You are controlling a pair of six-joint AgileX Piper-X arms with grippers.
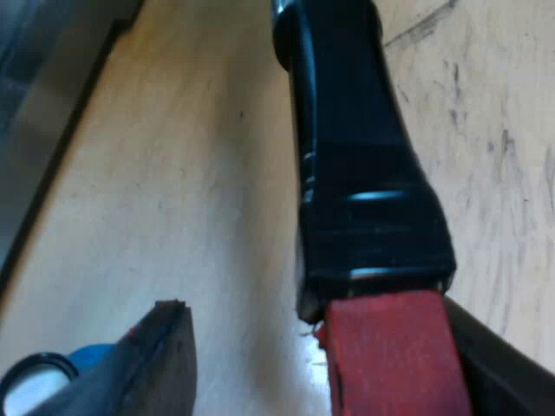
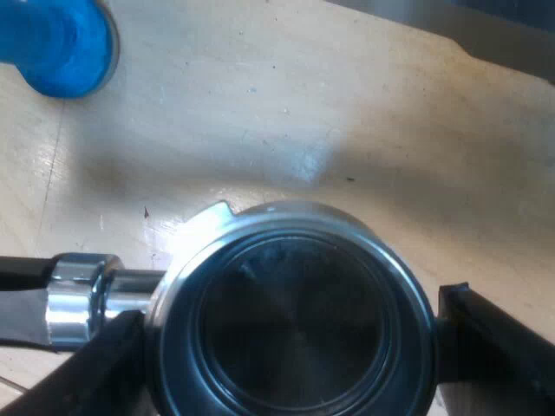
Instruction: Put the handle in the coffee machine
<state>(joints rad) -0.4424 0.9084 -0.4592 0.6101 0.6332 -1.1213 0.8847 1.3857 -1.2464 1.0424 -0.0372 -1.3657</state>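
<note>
Between the spread left fingers [image 1: 165, 364] lies the red end of the metal holder with a dark handle [image 1: 364, 173], touching one finger. Its long axis runs away to the basket, which the right fingers [image 2: 494, 338] clasp from both sides above the pale wooden desk [image 2: 303, 113].

No legible text, label, brand, number or sign found. Surfaces checked: dark handle [image 1: 355, 173], red end [image 1: 395, 360], holder [image 2: 290, 325], blue tamper [image 2: 61, 43], worktop [image 2: 364, 113]. All unmarked but for scuffs on the worktop.
</note>
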